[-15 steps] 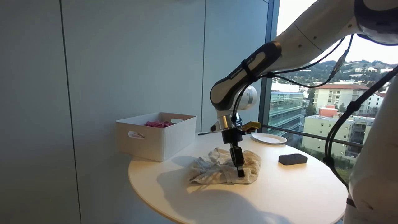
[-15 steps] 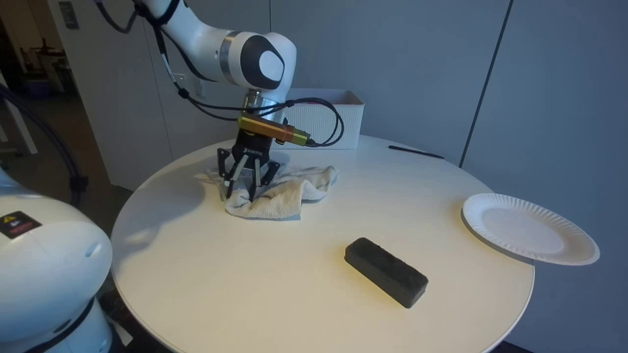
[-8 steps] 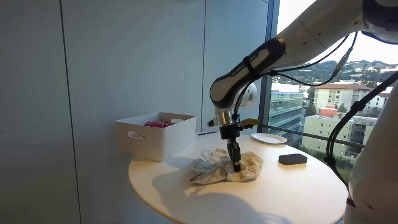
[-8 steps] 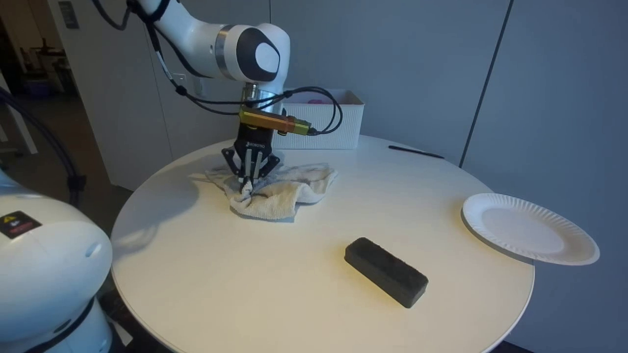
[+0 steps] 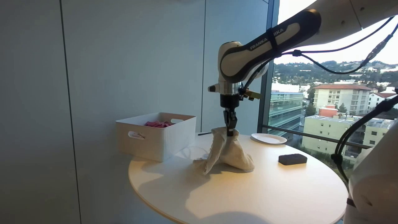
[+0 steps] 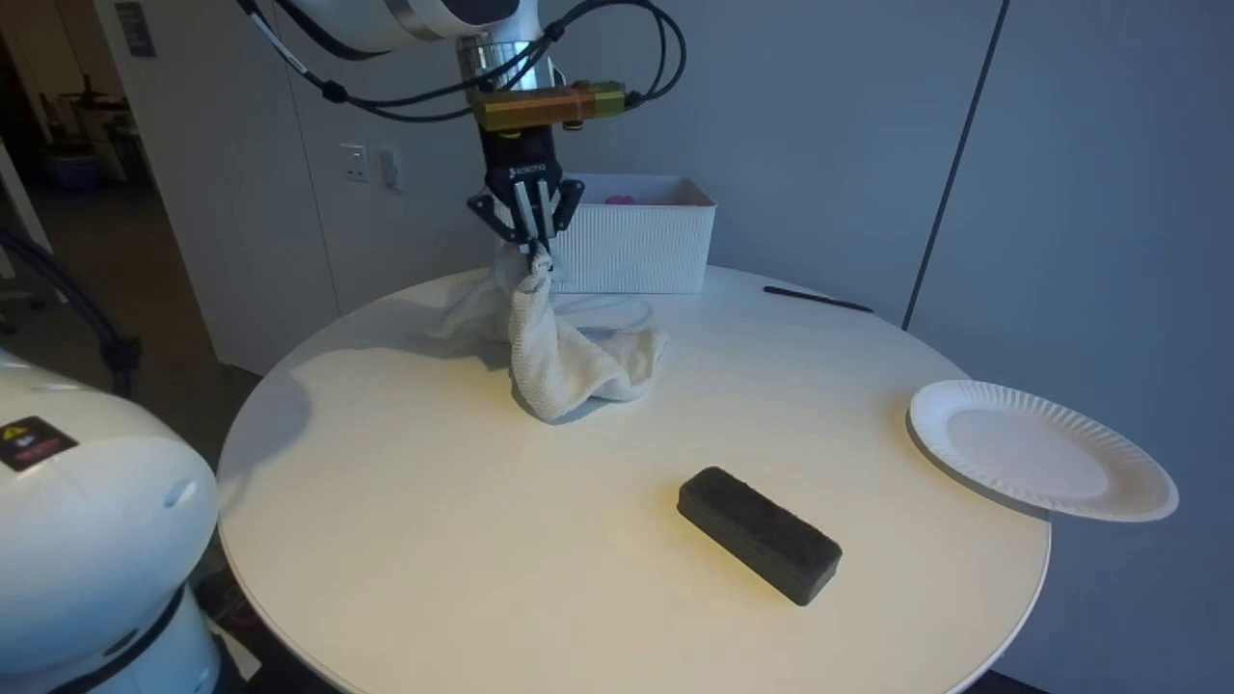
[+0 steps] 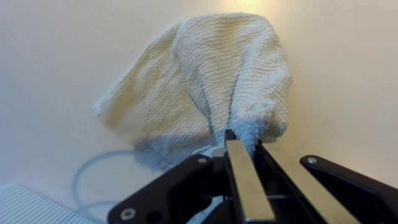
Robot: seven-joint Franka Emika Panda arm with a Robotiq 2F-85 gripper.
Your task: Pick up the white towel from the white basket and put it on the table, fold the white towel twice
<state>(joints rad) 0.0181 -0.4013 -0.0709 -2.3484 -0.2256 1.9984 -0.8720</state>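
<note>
White towel (image 7: 217, 81) hangs below the 2 fingers (image 7: 248, 180), which pinch its gathered peak; its lower folds rest on the desk (image 6: 463, 540).

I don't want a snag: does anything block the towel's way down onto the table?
Nothing visible does. The pincer holds part of the white towel above the table, where the rest lies; the white basket and dark block are apart from the towel.

In an exterior view, the pincer (image 5: 230, 133) holds up the towel (image 5: 234, 154), its lower folds on the table (image 5: 273, 193).
</note>
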